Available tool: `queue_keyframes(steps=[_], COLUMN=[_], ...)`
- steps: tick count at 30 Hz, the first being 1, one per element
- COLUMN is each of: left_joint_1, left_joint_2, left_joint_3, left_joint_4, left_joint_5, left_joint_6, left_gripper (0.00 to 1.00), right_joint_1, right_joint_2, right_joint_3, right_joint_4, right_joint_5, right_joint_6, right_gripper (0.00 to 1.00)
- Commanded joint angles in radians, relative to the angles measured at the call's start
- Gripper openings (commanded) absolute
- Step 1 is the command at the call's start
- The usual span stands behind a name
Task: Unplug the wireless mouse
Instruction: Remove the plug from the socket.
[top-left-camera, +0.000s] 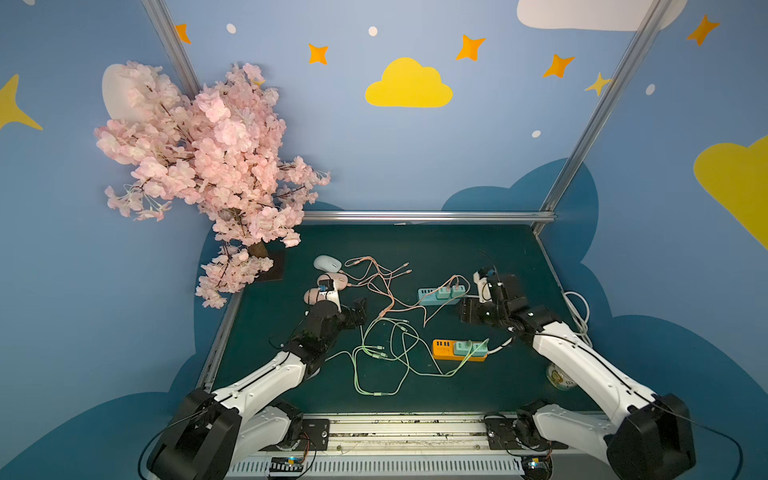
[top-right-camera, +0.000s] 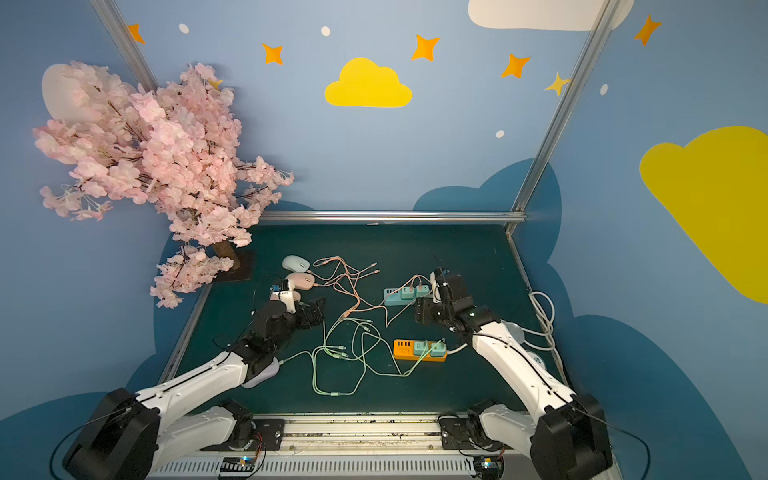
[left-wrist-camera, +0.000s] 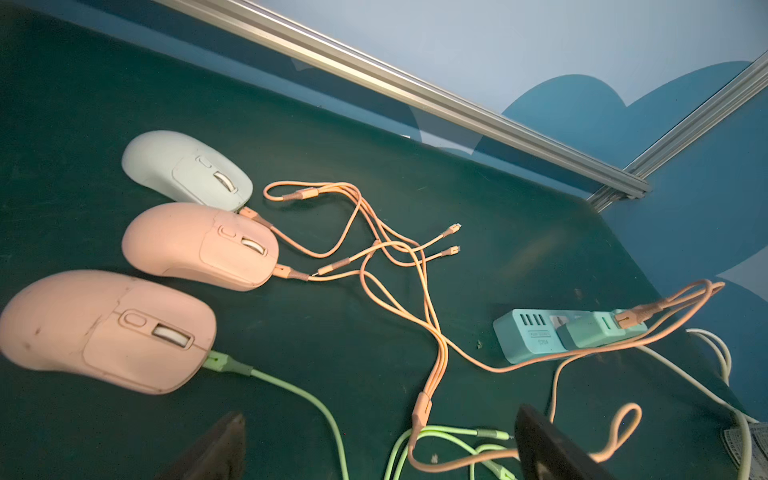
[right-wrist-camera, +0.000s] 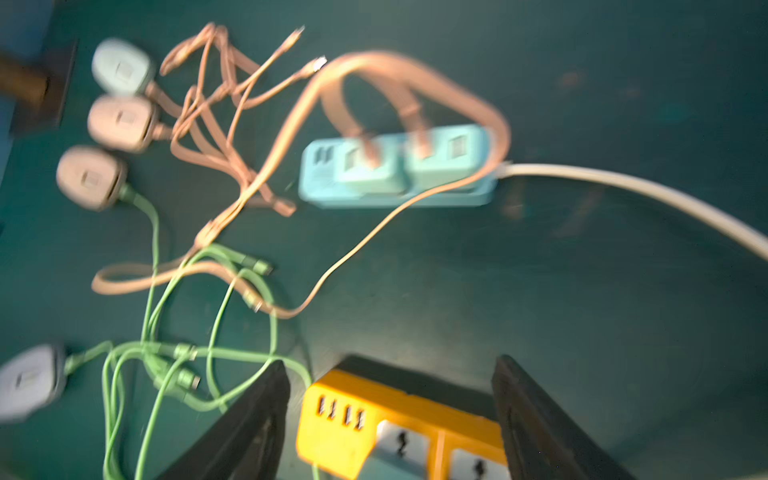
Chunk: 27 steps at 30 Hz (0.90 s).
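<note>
1. Mice lie in four spots on the green table (top-left-camera: 415, 249). The closest is the grey mouse (top-right-camera: 266, 371), half hidden under the left arm, with one of the green cables (right-wrist-camera: 89, 351) at its nose.
2. More of the green cables curl in loops in the middle of the table and run to the orange power strip (top-left-camera: 441, 349).
3. Next is the left gripper (left-wrist-camera: 380, 419), hanging over the cable mess. Its two fingers are wide apart with nothing in them. It is just beside the near pink mouse (left-wrist-camera: 104, 332), which has one of the green cables plugged into its front.
4. Across from it, the right gripper (right-wrist-camera: 390, 365) hangs between the orange power strip and the blue power strip (top-left-camera: 428, 296). Its fingers are apart and hold nothing.
5. Pink cables (left-wrist-camera: 422, 407) are plugged into the blue power strip.
6. One of the pink cables goes into the far pink mouse (left-wrist-camera: 195, 245), right behind the near one.
7. Farthest of the mice is the pale blue mouse (left-wrist-camera: 183, 166), with a pink plug at its front.
8. A pink blossom tree (top-left-camera: 199, 158) stands in the back left corner.
</note>
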Motion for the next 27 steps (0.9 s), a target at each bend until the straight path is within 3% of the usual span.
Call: queue_keyframes(steps=[1, 4, 7, 10, 14, 19, 24, 27], left_joint_1=[-0.023, -0.07, -0.123, -0.195, -0.301, -0.391, -0.427, -0.43], left_joint_2=[-0.054, -0.047, -0.016, 0.043, 0.168, 0.334, 0.503, 0.587], left_joint_3=[0.021, 0.042, 0.074, 0.122, 0.214, 0.348, 0.512, 0.583], left_joint_4=[-0.023, -0.019, -0.003, -0.001, -0.039, -0.136, -0.328, -0.403], left_joint_5=[0.004, 0.018, 0.112, 0.169, 0.208, 0.238, 0.192, 0.177], left_joint_6=[0.049, 0.126, 0.204, 0.253, 0.329, 0.383, 0.379, 0.37], left_gripper=[1.0, 1.0, 1.0, 1.0, 1.0, 0.96, 0.89, 0.83], right_joint_1=[0.021, 0.031, 0.065, 0.113, 0.156, 0.16, 0.163, 0.165], right_joint_2=[-0.005, -0.016, -0.052, -0.065, -0.052, -0.027, 0.023, 0.05], right_joint_3=[0.055, 0.11, 0.165, 0.213, 0.259, 0.223, 0.18, 0.174], right_joint_4=[-0.106, -0.194, -0.333, -0.501, -0.677, -0.651, -0.529, -0.489], right_joint_5=[-0.005, 0.01, 0.029, 0.031, 0.103, 0.034, -0.031, -0.011], right_joint_6=[-0.036, -0.041, -0.039, -0.016, 0.058, 0.065, 0.081, 0.095], right_gripper=[0.79, 0.79, 0.78, 0.7, 0.7, 0.69, 0.53, 0.51])
